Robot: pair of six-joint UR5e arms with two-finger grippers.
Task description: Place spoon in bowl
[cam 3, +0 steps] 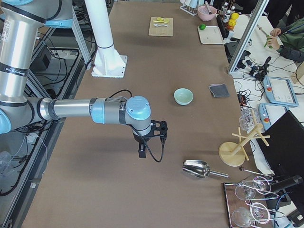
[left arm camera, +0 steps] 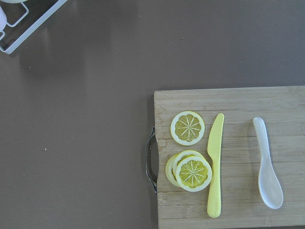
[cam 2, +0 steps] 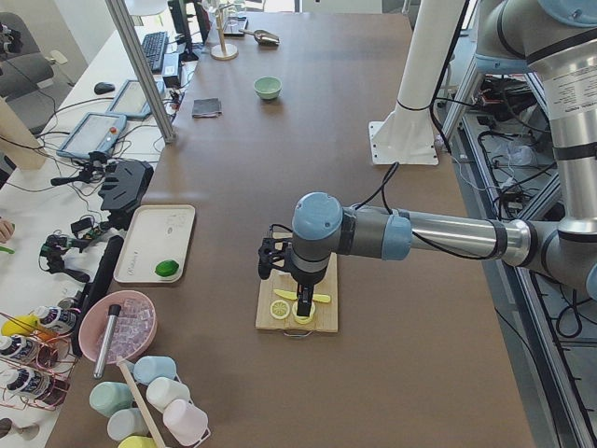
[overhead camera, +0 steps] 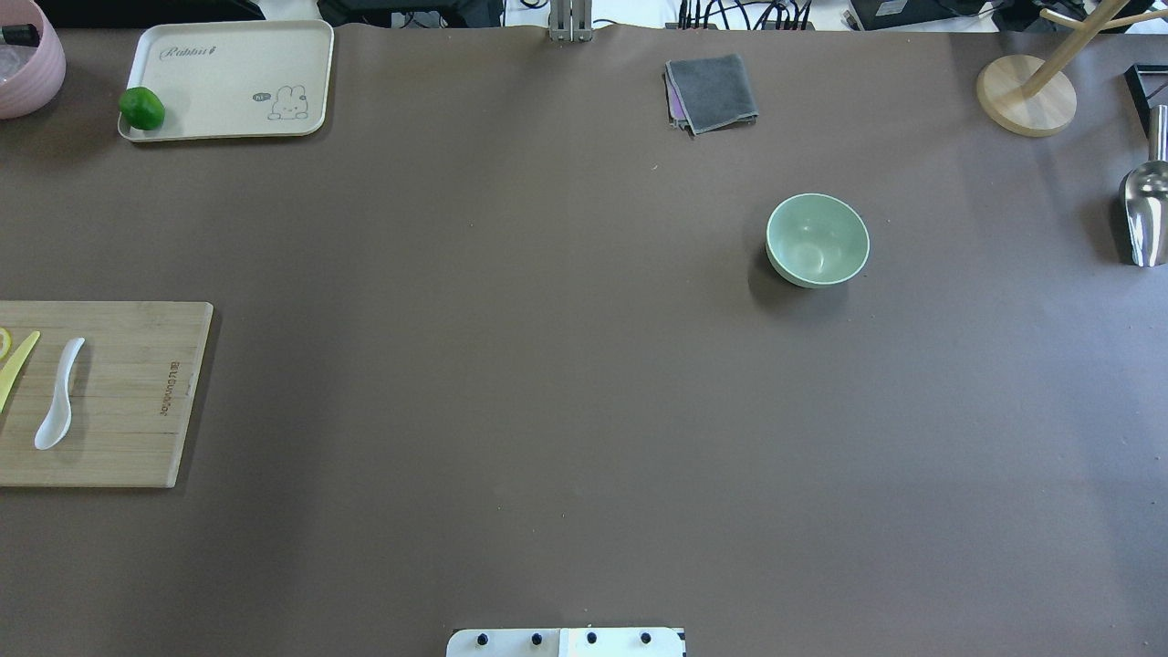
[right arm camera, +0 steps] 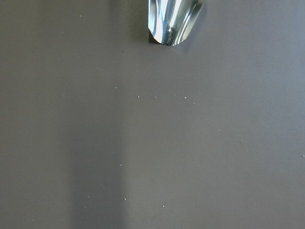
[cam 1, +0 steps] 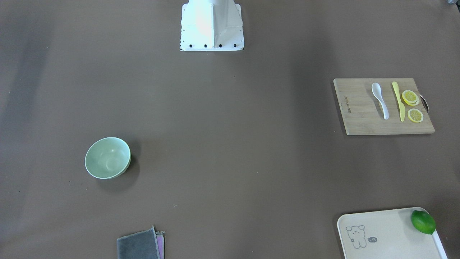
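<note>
The white spoon (cam 1: 380, 99) lies flat on a wooden cutting board (cam 1: 359, 108), scoop toward the robot; it also shows in the overhead view (overhead camera: 59, 394) and the left wrist view (left arm camera: 268, 167). The mint-green bowl (cam 1: 107, 158) stands upright and empty on the far side of the table (overhead camera: 818, 239). My left gripper (cam 2: 301, 303) hangs over the cutting board; my right gripper (cam 3: 141, 153) hangs over bare table short of the bowl (cam 3: 183, 96). Both show only in the side views, so I cannot tell if they are open or shut.
A yellow knife (left arm camera: 215, 167) and lemon slices (left arm camera: 188, 127) lie beside the spoon. A cream tray (overhead camera: 228, 64) holds a lime (overhead camera: 141, 108). A grey cloth (overhead camera: 712, 91), a metal scoop (overhead camera: 1145, 210) and a wooden stand (overhead camera: 1027, 91) sit near the bowl's side.
</note>
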